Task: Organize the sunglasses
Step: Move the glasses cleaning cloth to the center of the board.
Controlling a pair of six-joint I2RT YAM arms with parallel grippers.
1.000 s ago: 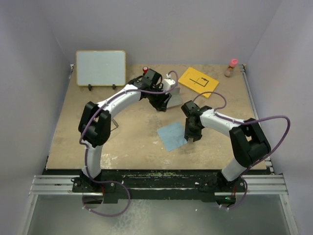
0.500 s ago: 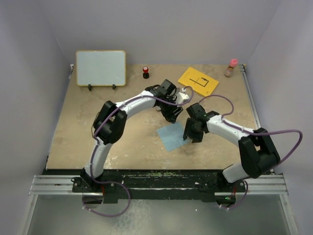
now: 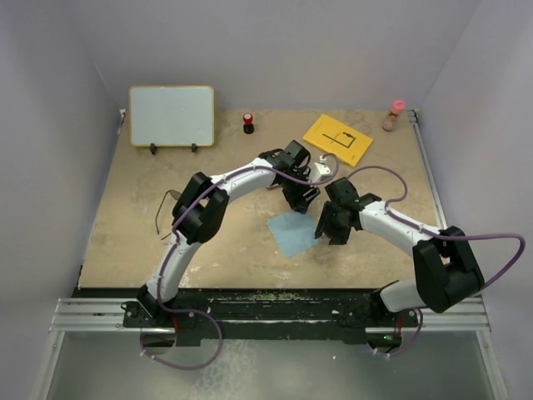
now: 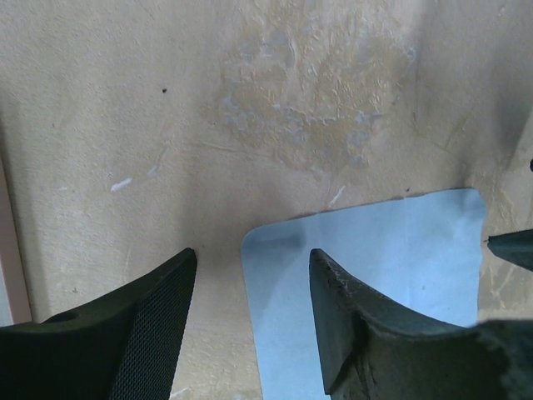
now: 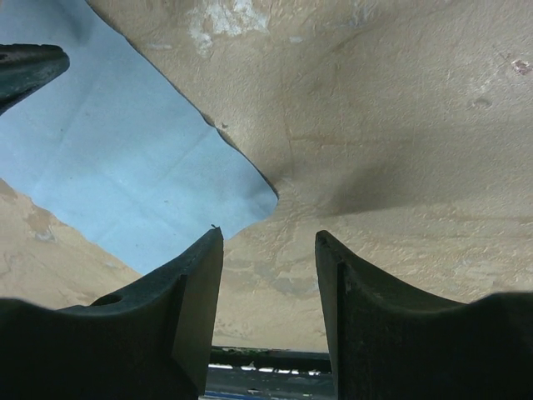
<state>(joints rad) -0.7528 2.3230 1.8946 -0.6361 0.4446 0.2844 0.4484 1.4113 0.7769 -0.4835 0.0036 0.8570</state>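
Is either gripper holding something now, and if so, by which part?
Nothing is held. The left gripper and the right gripper both hang open, each over a corner of the light blue cloth, and neither is closed on it.

From its base at 7 o'clock the left arm [image 3: 237, 177] climbs to a sharply bent elbow, then sweeps in a long arc toward 2 o'clock, ending near the middle. The right arm [image 3: 391, 229] rises at 5 o'clock, folds at its elbow and reaches toward 10 o'clock. Both wrists tip downward. The left gripper [image 3: 304, 196] sits just at 11 o'clock of the right gripper [image 3: 331, 229], close but apart. Each one's jaws stand parted, the dark fingers [image 4: 125, 333] spread with a clear gap.
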